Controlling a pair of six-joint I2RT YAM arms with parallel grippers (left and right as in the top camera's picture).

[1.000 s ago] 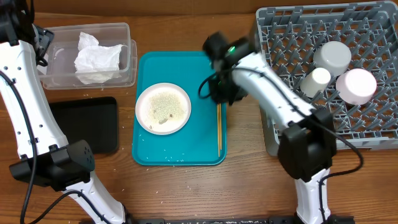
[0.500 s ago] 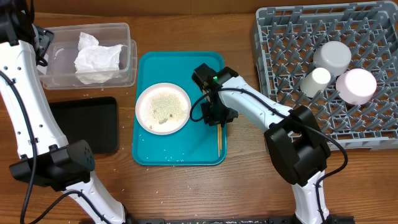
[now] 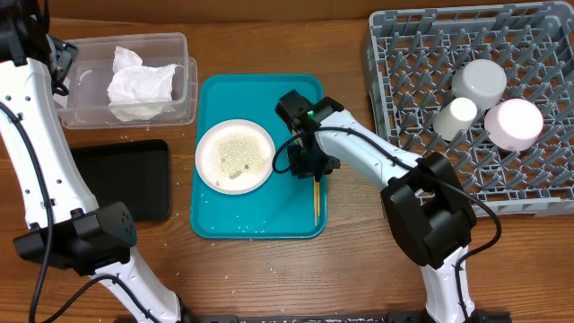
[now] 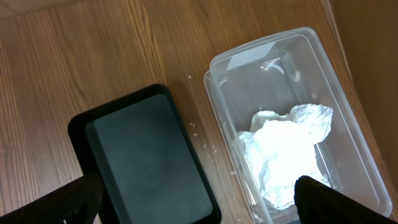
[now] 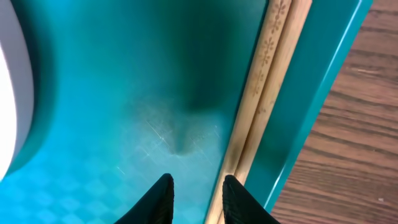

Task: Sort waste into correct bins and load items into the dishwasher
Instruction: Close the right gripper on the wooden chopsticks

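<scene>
Seen from above, the light is bright and even over the whole table. Shadows there are soft and pale, and the white cups in the rack shine so bright they look flat. The right wrist view is very close and darker, with a big dark shadow on the teal tray, tiny shiny scratches beside it, a fuzzy white glow from the plate at the left edge and blurry dark right fingertips at the bottom, but the chopsticks look sharp. The left wrist view is clear, with little glints on the clear bin and fuzzy dark left fingertips in the bottom corners.
</scene>
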